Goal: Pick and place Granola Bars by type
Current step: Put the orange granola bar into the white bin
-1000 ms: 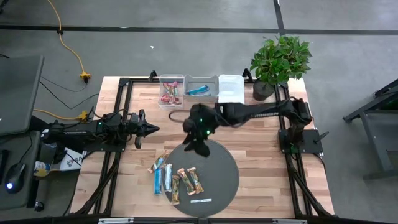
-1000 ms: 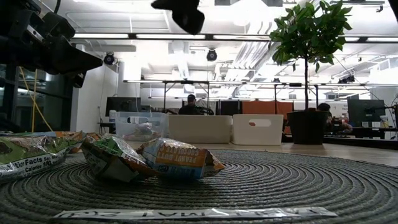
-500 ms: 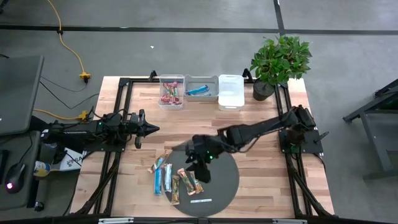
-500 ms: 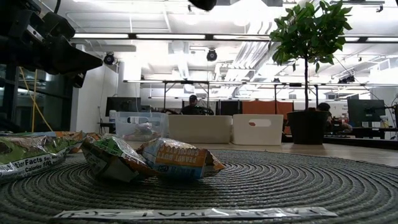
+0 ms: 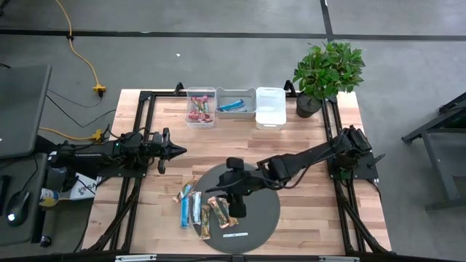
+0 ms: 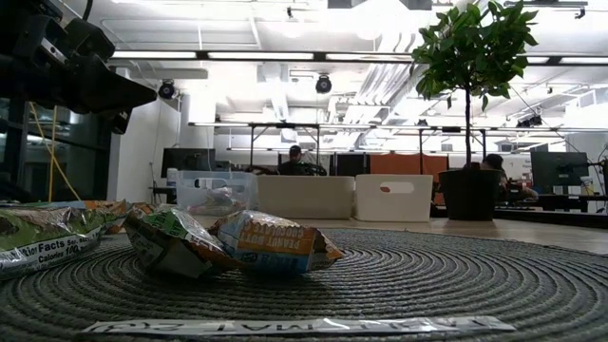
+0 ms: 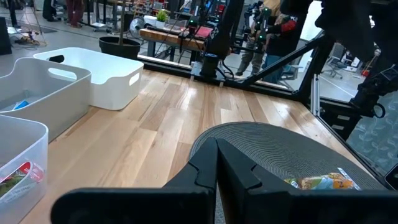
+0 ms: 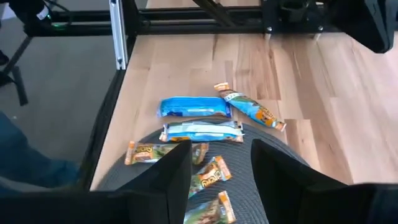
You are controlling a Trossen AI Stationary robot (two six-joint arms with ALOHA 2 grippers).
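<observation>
Left arm: your left gripper [image 5: 177, 151] waits at the left edge of the pale wooden worktop [image 5: 306, 135], its fingers [image 7: 214, 168] pressed together and holding nothing, aimed toward the dark round woven mat [image 5: 263, 211].

Loose bars: the slim foil-wrapped granola bars [image 5: 206, 209] lie in a row along the near-left rim of the mat. Going left to right you have an orange-and-blue one off the mat, a blue one just off it, a blue-and-white one straddling its edge, then three brown-orange-green ones [image 8: 209, 176] on the mat itself.

Right arm: your right gripper [image 5: 234, 201] reaches across from the right side and hangs directly over the right end of that row. Its fingers [image 8: 171, 169] are spread and carry nothing.

Key relation: the nearest brown-orange-green bar shows right in the gap between those fingers in the right wrist view, below and slightly ahead of them. Its long axis seems to run slanted across the gap rather than along it, so you will likely need a small wrist turn before descending.

Nearer arm: the right one by far; the left stands well apart from the bars.

Sorted bars: at the far edge, the clear bin [image 5: 201, 107] on the left holds red-pink bars, the middle bin [image 5: 236, 102] one blue bar, and the white bin [image 5: 270, 107] shows none.
</observation>
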